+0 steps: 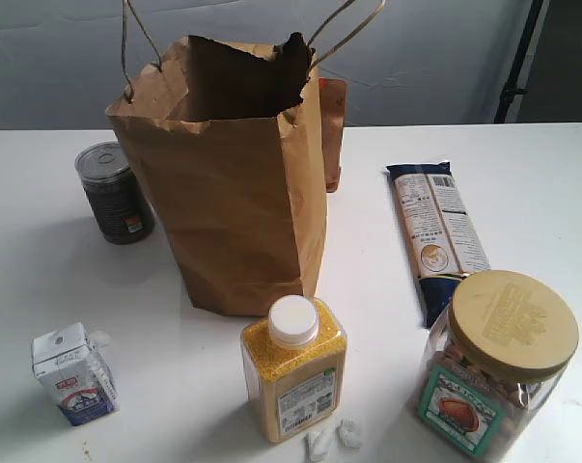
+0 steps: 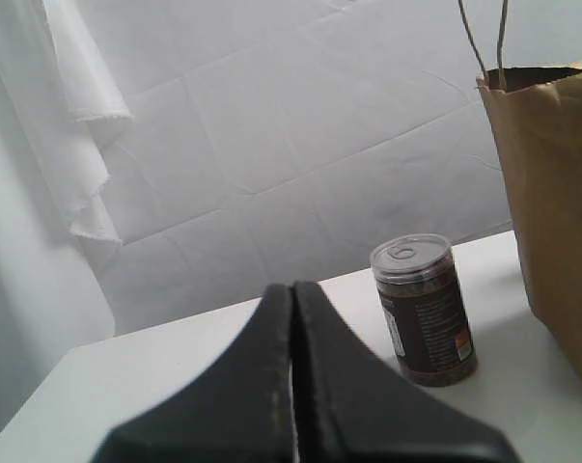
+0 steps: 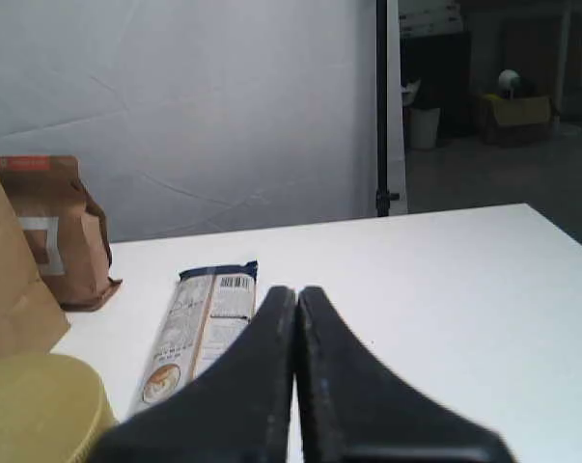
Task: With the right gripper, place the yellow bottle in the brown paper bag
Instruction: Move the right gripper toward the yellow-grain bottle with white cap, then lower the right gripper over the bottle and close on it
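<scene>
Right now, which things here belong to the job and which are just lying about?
Job: yellow bottle, brown paper bag, right gripper.
Lying about: dark can, small carton, tan-lidded jar, long packet, small brown package.

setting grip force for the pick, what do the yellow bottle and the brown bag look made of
The yellow bottle looks like clear, glossy plastic: yellow grains show through its walls. Its white cap seems smooth plastic. The brown bag looks like matte kraft paper: creased, with a torn rim.
</scene>
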{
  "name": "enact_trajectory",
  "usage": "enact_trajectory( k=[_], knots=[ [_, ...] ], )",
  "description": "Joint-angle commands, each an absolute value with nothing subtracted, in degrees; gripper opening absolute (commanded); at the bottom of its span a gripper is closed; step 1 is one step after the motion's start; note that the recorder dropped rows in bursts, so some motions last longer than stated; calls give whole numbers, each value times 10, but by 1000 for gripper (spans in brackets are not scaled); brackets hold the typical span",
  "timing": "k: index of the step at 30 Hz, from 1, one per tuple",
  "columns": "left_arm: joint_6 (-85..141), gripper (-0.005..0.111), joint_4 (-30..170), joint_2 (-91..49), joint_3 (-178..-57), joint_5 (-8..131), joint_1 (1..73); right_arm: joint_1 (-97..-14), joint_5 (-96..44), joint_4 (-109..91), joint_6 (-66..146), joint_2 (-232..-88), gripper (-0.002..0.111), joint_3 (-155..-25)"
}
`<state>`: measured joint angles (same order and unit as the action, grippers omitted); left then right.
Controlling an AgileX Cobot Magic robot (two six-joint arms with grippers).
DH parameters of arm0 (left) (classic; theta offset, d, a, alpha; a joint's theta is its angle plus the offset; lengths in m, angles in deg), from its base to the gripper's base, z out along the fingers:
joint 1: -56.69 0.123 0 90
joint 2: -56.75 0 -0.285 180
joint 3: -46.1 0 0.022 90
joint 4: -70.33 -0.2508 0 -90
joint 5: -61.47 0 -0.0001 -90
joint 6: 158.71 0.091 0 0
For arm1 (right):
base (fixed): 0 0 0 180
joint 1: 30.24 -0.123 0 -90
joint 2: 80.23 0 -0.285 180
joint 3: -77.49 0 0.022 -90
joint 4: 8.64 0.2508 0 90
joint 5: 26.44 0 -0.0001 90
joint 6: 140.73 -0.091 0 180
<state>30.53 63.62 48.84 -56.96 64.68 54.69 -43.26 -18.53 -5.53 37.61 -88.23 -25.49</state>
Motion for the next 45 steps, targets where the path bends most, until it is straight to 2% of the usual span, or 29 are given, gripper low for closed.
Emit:
enact_trajectory(
  k=[1,9,17,23,29,35,42,45],
  knots=[
    [303,0,639,490,-567,644,545,-427,-215,-36,371,-880,0,-253],
    [303,0,639,490,-567,644,545,-429,-208,20,271,-881,0,-256],
    [303,0,639,490,-567,644,545,-445,-74,-37,236,-1024,0,-444],
    [303,0,639,490,-567,644,545,-550,84,-35,348,-1152,0,-581],
    [303,0,639,490,-567,644,545,-705,254,-35,475,-1278,0,-688],
    [303,0,639,490,-567,644,545,-851,326,-40,562,-1405,0,-766],
    [303,0,639,490,-567,644,545,-919,344,-86,596,-1543,1,-859],
    [303,0,639,490,-567,644,545,-942,373,-75,642,-1594,12,-898]
  ],
)
